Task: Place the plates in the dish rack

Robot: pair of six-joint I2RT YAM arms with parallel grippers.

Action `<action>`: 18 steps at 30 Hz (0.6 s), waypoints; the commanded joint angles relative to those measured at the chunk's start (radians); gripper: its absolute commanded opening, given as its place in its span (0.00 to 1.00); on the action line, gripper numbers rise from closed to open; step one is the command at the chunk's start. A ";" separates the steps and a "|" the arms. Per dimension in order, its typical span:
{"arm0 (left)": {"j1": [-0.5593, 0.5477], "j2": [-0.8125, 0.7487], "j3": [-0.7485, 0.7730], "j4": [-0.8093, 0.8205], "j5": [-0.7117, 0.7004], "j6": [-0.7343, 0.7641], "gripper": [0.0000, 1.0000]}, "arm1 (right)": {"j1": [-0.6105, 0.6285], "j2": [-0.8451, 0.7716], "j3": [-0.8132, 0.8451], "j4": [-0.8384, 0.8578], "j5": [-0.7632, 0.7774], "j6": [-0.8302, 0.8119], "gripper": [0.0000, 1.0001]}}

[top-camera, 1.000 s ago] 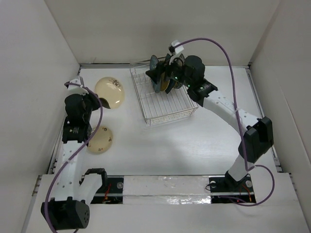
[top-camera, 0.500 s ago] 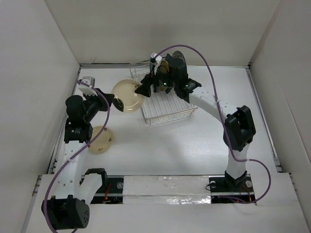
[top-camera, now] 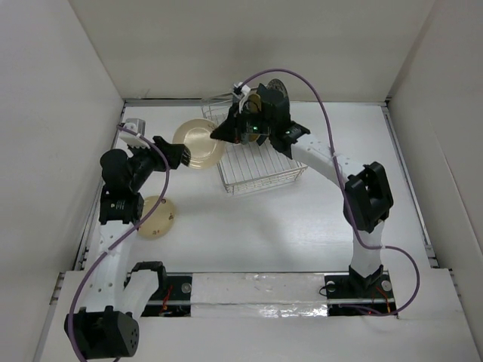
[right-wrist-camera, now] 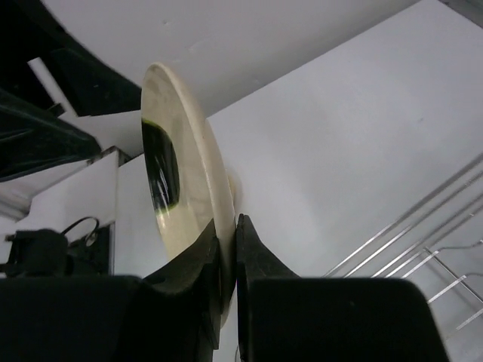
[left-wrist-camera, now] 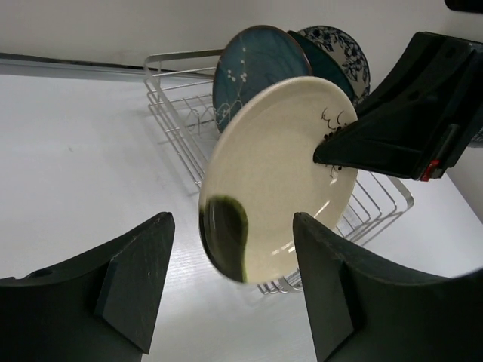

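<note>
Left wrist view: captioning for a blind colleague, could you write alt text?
A cream plate, tilted on edge, is pinched at its rim by the right pincer, with the left pincer open in front, not touching. Behind, a dark teal plate and a blue-and-white plate stand in the dish rack.

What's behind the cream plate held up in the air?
The dish rack, with a teal plate and a blue-and-white plate standing in it. The cream plate hides their lower parts and the rack's middle.

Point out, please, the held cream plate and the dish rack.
held cream plate [left-wrist-camera: 276, 177], left wrist view, centre of its face.
dish rack [top-camera: 264, 183], top external view, near rim wire.
</note>
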 commanded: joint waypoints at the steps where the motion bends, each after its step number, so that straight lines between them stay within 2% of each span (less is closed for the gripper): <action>1: 0.000 -0.055 0.011 0.031 -0.093 -0.010 0.61 | -0.010 -0.083 0.000 0.055 0.216 0.029 0.00; 2: 0.000 -0.063 0.012 0.018 -0.180 -0.013 0.63 | -0.010 -0.115 0.005 0.008 0.286 0.015 0.00; 3: 0.000 -0.070 0.014 -0.015 -0.233 -0.013 0.63 | -0.010 -0.124 0.008 -0.015 0.452 0.003 0.00; 5: 0.000 -0.087 0.026 -0.045 -0.352 -0.016 0.63 | 0.005 -0.133 0.040 -0.087 0.634 -0.048 0.00; 6: 0.000 -0.093 0.028 -0.058 -0.371 -0.018 0.62 | 0.005 -0.127 0.055 -0.107 0.805 -0.065 0.00; 9: 0.000 -0.121 0.019 -0.041 -0.342 -0.027 0.62 | 0.027 -0.075 0.146 -0.201 0.972 -0.116 0.00; 12: 0.000 -0.127 0.022 -0.036 -0.304 -0.038 0.61 | 0.038 -0.026 0.197 -0.226 1.180 -0.148 0.00; 16: 0.000 -0.133 0.023 -0.036 -0.278 -0.048 0.61 | 0.071 0.058 0.281 -0.229 1.383 -0.208 0.00; 18: 0.000 -0.136 0.023 -0.036 -0.262 -0.053 0.61 | 0.084 0.097 0.348 -0.244 1.422 -0.241 0.00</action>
